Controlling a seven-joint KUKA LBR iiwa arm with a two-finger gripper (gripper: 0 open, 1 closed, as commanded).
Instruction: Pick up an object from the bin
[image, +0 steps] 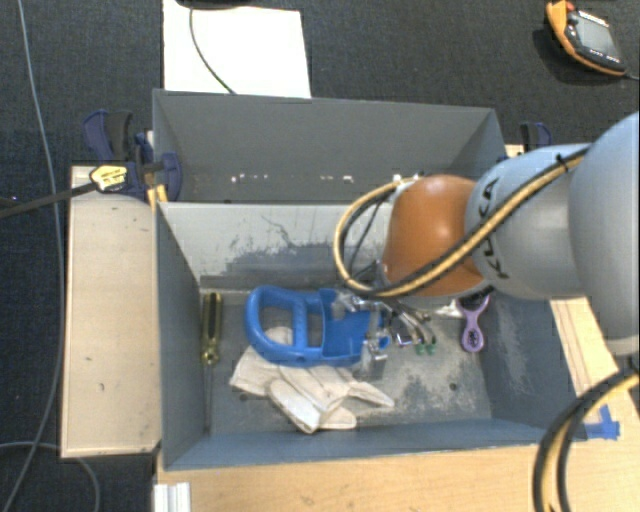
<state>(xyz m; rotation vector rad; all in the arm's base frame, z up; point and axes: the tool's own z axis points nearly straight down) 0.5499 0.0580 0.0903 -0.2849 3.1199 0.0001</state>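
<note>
Camera view: glossy blue plastic handle (340, 338) overlapping crumpled white cloth (300, 392).

One legible mark from my seat: dark block lettering (486, 232) on the rounded grey metal arm link (560, 230). I read KUKA, partly crossed by a yellow-and-black cable (440, 268). Markings on the orange-and-black handheld unit (585, 35), top right, are too small to read.

Low in the middle you have a crumpled white glove (300, 392). At centre left lies a screwdriver with a yellowish handle, close beside it. Right of centre sits a purple plastic piece (472, 327), a small green bit (427, 347) near it. Upper right: an orange-and-black device (587, 35). Top: a white sheet (260, 50) crossed by a black cable (205, 55).
</note>
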